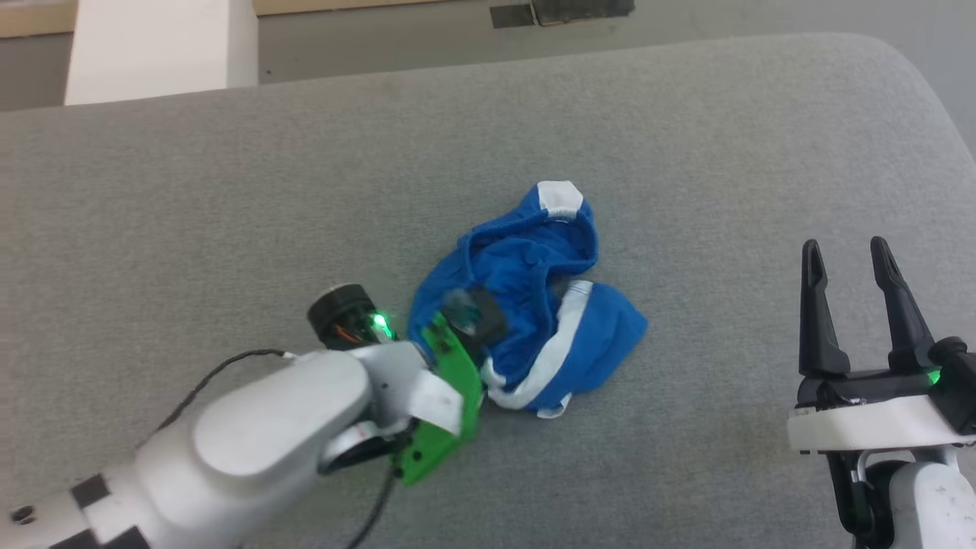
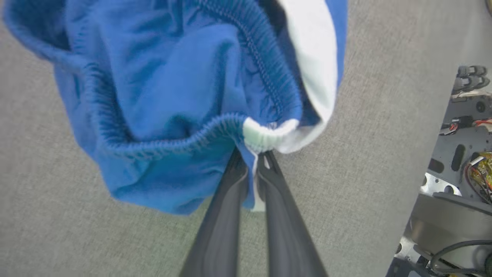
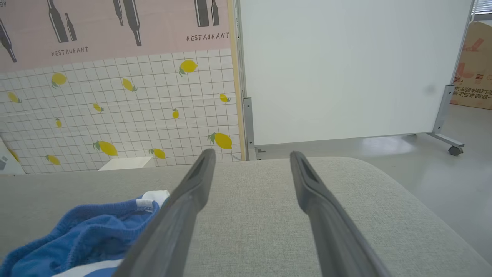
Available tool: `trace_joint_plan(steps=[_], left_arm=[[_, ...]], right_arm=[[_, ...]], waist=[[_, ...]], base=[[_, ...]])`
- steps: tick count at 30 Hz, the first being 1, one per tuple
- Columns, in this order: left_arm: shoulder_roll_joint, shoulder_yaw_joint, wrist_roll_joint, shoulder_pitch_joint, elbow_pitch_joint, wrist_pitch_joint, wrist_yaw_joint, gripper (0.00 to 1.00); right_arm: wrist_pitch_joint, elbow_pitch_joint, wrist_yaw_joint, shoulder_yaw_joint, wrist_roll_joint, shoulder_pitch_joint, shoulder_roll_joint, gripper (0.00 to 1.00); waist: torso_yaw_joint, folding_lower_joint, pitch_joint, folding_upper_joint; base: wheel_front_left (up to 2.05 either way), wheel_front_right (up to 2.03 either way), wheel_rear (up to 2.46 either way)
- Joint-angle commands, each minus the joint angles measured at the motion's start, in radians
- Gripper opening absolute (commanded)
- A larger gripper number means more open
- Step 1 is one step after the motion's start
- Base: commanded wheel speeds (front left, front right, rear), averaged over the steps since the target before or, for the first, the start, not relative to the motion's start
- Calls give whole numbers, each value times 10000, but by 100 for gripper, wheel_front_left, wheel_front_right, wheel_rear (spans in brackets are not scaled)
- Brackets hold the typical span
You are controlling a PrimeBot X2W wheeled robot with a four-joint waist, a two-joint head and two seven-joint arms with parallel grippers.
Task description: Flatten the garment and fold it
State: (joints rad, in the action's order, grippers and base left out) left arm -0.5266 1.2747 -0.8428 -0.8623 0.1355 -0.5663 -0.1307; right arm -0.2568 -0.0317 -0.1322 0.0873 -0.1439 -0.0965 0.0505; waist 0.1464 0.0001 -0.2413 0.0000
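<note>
Lying crumpled, the blue garment (image 1: 526,263) shows a white side stripe.

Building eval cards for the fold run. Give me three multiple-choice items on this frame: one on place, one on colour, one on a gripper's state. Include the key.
1. Where does the garment lie?
A. on the floor
B. near the middle of the grey cushion
C. draped over a chair

2. What colour is its stripe trim?
A. white
B. red
C. yellow

3. How is the left gripper?
A. open, clear of the cloth
B. shut on nothing
C. shut on the garment's waistband

Key:
1 B: the crumpled shorts sit on the cushion, left of the open right gripper.
2 A: white bands run along the blue cloth.
3 C: the left wrist view shows both fingers pinched together on the gathered waistband edge.
</note>
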Motion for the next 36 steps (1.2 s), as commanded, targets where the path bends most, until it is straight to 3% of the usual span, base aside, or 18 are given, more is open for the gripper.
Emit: trace_joint_plan(steps=[1,5,12,21,22,23,28,32,36], left_arm=[[-287,-163,-361,102,-81,578,0,0],[-1044,-1178,-1032,772,-3,2451,198,0],[-1915,-2734,-1970,2376,1077,5072,1476,0],[-1530,-3030,-2491,3335,3463,6067,1790,0],[-1406,-2970,-2420,3341,3683,6148,1781,29],[-1302,-2939,-2353,3333,3813,6271,1762,100],[-859,-3244,-2065,3356,4063,7757,1775,100],[-889,-3678,-1372,3629,3424,8235,2350,100],[-907,-5192,-110,4250,1740,8274,3077,100]], right_arm=[[-49,31,15,19,-45,156,-3,100],[-49,21,15,25,36,311,-3,100],[-49,-48,15,-37,241,401,-3,100],[-49,-6,15,-184,428,456,-3,100],[-49,9,15,-168,442,495,-3,100],[-49,29,15,-160,457,539,-3,100],[-49,92,15,-144,559,781,-3,100],[-49,-1,15,-118,731,870,-3,100],[-49,-144,15,-189,1062,709,-3,100]], waist=[[-296,-1,251,0],[-693,-1,442,0],[-1399,-1,534,0],[-1692,-1,564,0],[-1735,-1,615,0],[-1774,-1,666,0],[-2043,-1,1175,0],[-2353,-1,1635,0],[-2665,-1,1863,0]], base=[[0,0,0],[0,0,0],[0,0,0],[0,0,0],[0,0,0],[0,0,0],[0,0,0],[0,0,0],[0,0,0]])
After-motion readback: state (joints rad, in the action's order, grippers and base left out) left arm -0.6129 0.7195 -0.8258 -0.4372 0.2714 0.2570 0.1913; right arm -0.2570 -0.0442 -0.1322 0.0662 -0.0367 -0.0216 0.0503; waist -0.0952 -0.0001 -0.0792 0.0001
